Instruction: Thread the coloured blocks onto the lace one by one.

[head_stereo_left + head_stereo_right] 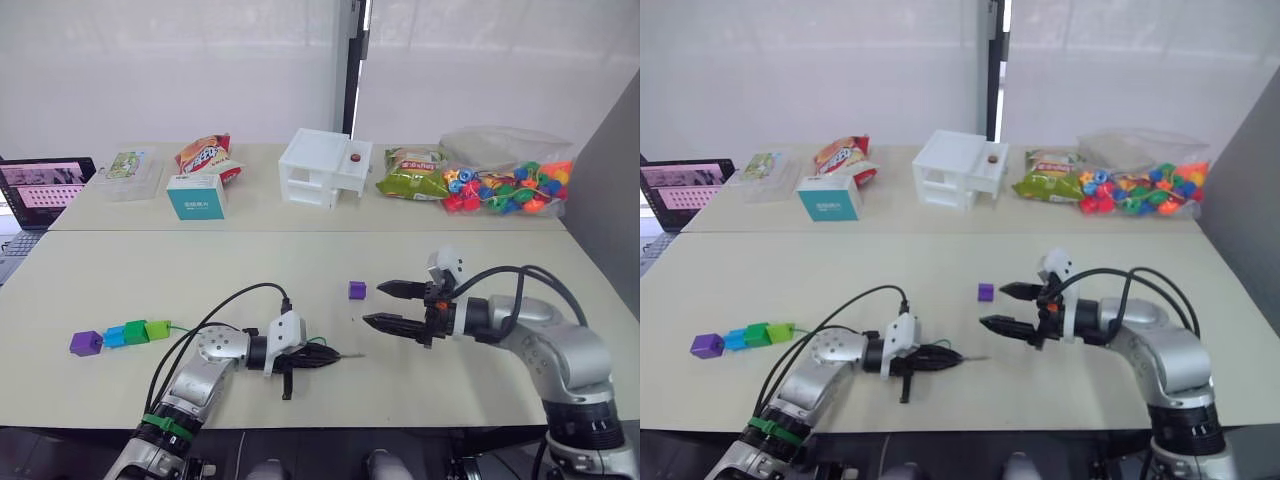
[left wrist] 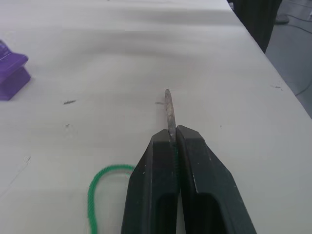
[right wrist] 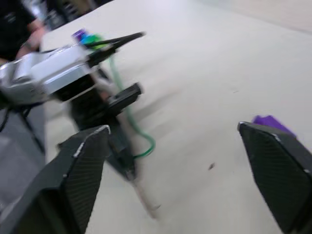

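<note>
Low near the counter's [image 1: 120, 280] front edge, the left pincer [image 1: 318, 358] is clamped on the lace [image 2: 100, 187], its grey tip [image 2: 169, 112] lying level and pointing toward the right pincer [image 1: 384, 305], whose fingers stand apart beside the loose purple block [image 1: 357, 290].

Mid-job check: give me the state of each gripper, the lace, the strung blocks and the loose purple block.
left gripper: shut on the lace's grey tip, which pokes out past the fingers.
right gripper: open, empty, by the loose purple block.
lace: on the table, tip held.
loose purple block: resting on the table, unthreaded.
strung blocks: four in a row at the lace's far end.
</note>
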You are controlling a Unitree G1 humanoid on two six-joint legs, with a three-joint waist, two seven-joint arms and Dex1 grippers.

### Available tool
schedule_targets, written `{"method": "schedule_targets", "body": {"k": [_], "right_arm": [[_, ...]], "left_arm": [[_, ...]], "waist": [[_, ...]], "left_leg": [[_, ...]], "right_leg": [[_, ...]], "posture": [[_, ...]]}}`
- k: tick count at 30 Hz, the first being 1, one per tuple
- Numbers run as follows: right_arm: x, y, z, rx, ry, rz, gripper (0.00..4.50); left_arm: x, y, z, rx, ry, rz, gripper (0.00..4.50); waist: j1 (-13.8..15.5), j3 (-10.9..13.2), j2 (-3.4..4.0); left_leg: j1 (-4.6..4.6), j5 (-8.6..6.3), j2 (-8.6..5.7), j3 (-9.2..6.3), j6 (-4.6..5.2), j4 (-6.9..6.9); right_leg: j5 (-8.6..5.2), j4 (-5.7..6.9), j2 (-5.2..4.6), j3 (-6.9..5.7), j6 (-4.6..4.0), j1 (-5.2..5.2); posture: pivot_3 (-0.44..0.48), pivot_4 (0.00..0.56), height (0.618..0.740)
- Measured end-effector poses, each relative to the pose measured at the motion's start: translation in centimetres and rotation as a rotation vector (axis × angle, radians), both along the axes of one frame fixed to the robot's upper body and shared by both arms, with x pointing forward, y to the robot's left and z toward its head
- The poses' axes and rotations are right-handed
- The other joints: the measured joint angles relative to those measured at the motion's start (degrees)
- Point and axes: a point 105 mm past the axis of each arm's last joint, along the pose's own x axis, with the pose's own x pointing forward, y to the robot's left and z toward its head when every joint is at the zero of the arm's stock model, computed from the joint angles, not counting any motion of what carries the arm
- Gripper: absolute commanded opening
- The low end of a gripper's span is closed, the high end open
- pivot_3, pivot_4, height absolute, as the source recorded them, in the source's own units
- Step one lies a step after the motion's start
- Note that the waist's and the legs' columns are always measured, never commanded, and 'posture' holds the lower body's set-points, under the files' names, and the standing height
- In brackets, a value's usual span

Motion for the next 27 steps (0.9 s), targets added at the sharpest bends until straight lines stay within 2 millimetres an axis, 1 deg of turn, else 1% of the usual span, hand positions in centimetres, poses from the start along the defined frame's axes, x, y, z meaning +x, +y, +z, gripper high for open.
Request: {"method": "schedule_targets", "body": {"k": [1, 3, 8, 11, 14, 16, 20, 24, 27], "right_arm": [[0.5, 0.1, -0.3, 0.029, -0.011, -0.071, 4.34], [0.9, 0.3, -0.9, 0.044, -0.020, -0.153, 4.34], [1.4, 0.3, -3.5, -0.021, -0.088, -0.355, 4.34], [1.8, 0.6, -3.7, -0.018, -0.120, -0.423, 4.34], [2.0, 1.0, -5.0, -0.021, -0.117, -0.496, 4.34], [2.1, 1.8, -5.9, -0.012, -0.093, -0.518, 4.34], [1.8, 2.8, -6.6, -0.024, -0.081, -0.492, 4.34], [2.2, 3.3, -6.7, -0.016, -0.086, -0.510, 4.34], [2.9, 3.6, -6.6, -0.014, -0.082, -0.532, 4.34]], "left_arm": [[0.0, 0.2, 0.0, 0.003, 0.006, 0.007, 0.00], [0.0, 0.3, 0.0, 0.004, 0.009, 0.007, 0.00], [-0.2, 0.3, 0.0, 0.006, 0.022, 0.005, 0.00], [-0.3, 0.3, 0.0, 0.007, 0.024, -0.001, 0.00], [-0.4, 0.3, 0.0, 0.009, 0.026, -0.009, 0.00], [-0.4, 0.2, 0.0, 0.010, 0.026, -0.013, 0.00], [-0.8, 0.2, -0.1, 0.014, 0.037, -0.021, 0.00], [-1.3, 0.2, -0.2, 0.021, 0.044, -0.037, 0.00], [-1.3, 0.2, -0.2, 0.028, 0.053, -0.037, 0.00]], "waist": [[0.0, 0.0, 0.00], [0.0, 0.0, 0.02], [-0.1, 0.0, 0.03], [-0.1, 0.0, 0.03], [-0.2, 0.0, 0.04], [-0.3, 0.0, 0.04], [-0.2, 0.0, 0.04], [-0.3, 0.0, 0.04], [-0.5, 0.0, 0.04]], "left_leg": [[0.01, 0.00, 0.00, -0.02, 0.00, 0.00], [0.01, 0.01, 0.00, -0.01, -0.01, -0.03], [0.00, 0.01, 0.00, 0.01, -0.02, -0.05], [0.05, 0.02, 0.00, 0.00, -0.03, -0.08], [0.10, 0.02, 0.00, 0.00, -0.03, -0.17], [0.10, 0.02, 0.00, 0.01, -0.03, -0.17], [0.12, 0.02, 0.00, 0.00, -0.03, -0.17], [0.20, 0.02, 0.01, 0.00, -0.02, -0.19], [0.26, 0.02, 0.02, 0.00, -0.02, -0.20]], "right_leg": [[0.00, 0.01, 0.01, -0.01, 0.00, 0.00], [0.00, 0.02, 0.00, 0.00, 0.00, -0.02], [0.00, 0.00, 0.00, 0.00, 0.00, -0.04], [0.00, 0.01, 0.02, 0.00, -0.01, -0.02], [-0.01, 0.00, 0.03, 0.01, -0.01, -0.01], [-0.01, 0.00, 0.02, 0.02, -0.01, -0.02], [-0.01, 0.00, 0.03, 0.02, -0.01, 0.01], [-0.01, 0.00, 0.04, 0.02, -0.02, 0.05], [-0.02, 0.02, 0.05, 0.03, -0.04, 0.09]], "posture": [[0.000, 0.150, 0.740], [0.000, 0.150, 0.740], [0.000, 0.150, 0.740], [0.000, 0.150, 0.740], [0.000, 0.150, 0.740], [0.000, 0.150, 0.740], [0.000, 0.150, 0.740], [0.000, 0.150, 0.740], [0.000, 0.150, 0.740]]}}
